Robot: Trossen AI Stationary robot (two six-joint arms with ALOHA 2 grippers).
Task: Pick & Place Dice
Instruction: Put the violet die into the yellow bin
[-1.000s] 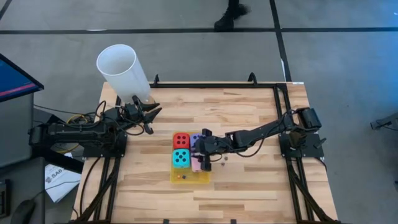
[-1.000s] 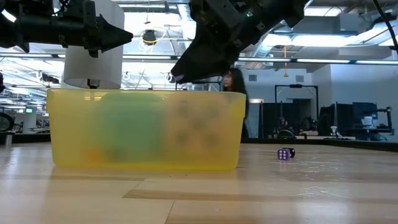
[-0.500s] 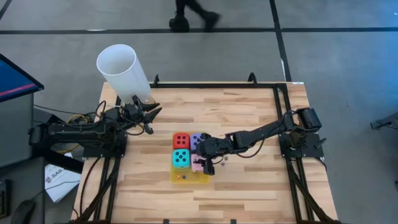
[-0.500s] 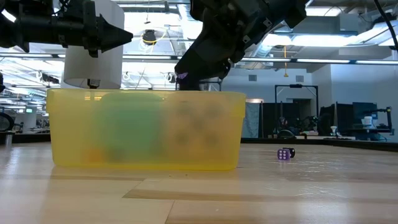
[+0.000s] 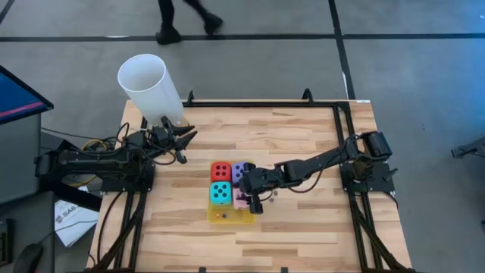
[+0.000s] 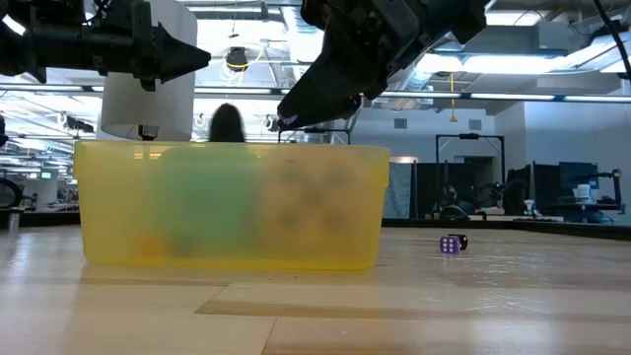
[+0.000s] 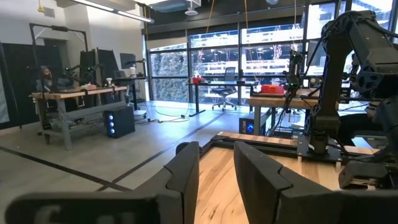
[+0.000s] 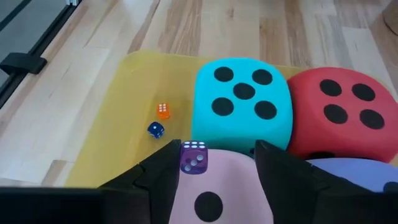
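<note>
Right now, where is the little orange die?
In the right wrist view, the little orange die lies on the yellow tray, beside a tiny blue die, near the big cyan die.
</note>
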